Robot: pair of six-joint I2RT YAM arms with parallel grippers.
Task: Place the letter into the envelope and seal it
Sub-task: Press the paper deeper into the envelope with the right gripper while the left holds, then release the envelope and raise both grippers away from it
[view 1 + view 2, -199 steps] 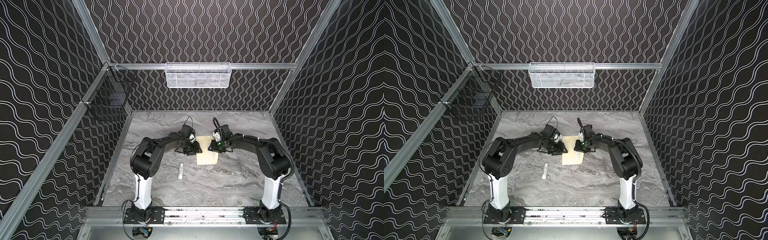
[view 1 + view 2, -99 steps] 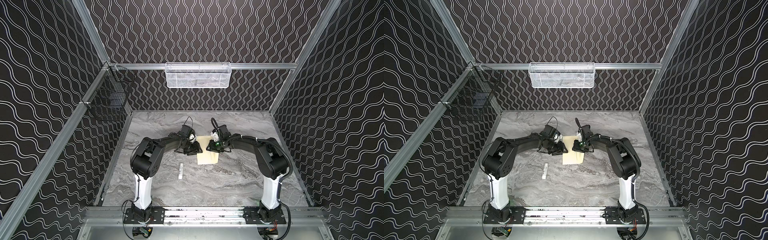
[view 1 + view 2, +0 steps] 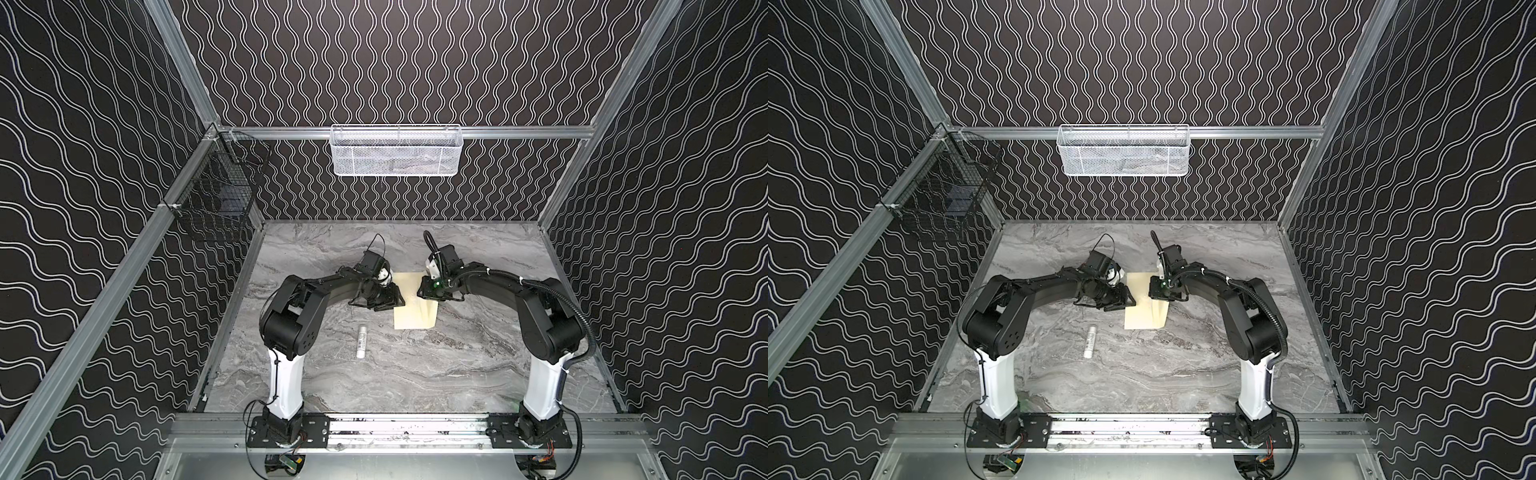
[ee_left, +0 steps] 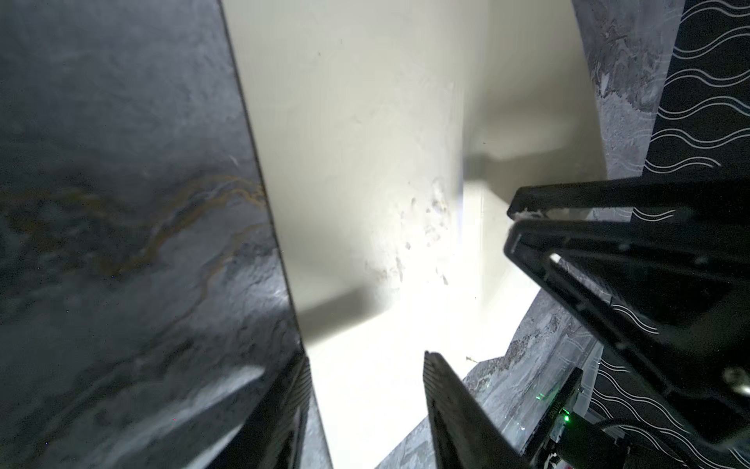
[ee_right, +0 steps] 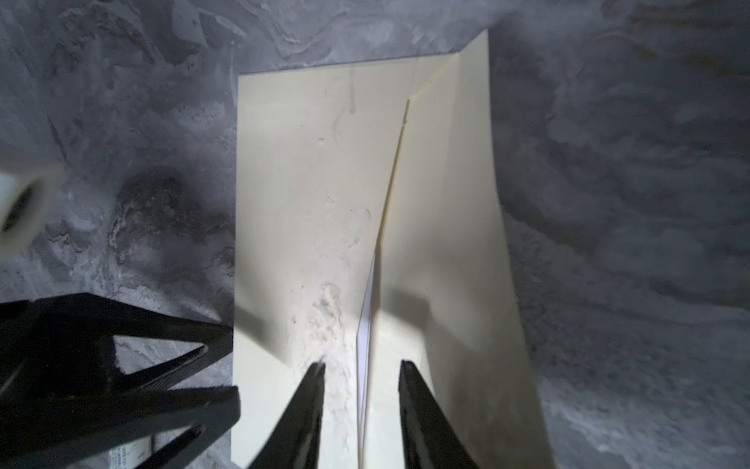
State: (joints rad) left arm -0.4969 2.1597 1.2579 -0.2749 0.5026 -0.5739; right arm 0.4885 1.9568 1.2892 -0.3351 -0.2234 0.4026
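Observation:
The cream envelope (image 3: 415,316) (image 3: 1144,316) lies flat on the marble table, with both grippers low over its far end. My left gripper (image 3: 397,297) (image 4: 367,385) is open and straddles the envelope's (image 4: 357,142) left edge. On the right side, my right gripper (image 3: 422,291) (image 5: 362,365) is open over the envelope (image 5: 308,182). The flap (image 5: 446,243) stands partly raised. A thin white edge of the letter (image 5: 365,325) shows at the seam under the flap, between the right fingers without being pinched.
A small white cylindrical stick (image 3: 361,341) (image 3: 1090,341) lies on the table near the front left of the envelope. A white mesh basket (image 3: 397,149) hangs on the back wall. A black wire basket (image 3: 216,199) hangs at the left corner.
The right gripper's jaws have widened and it has shifted slightly over the envelope's far end. The left gripper and the envelope have stayed put.

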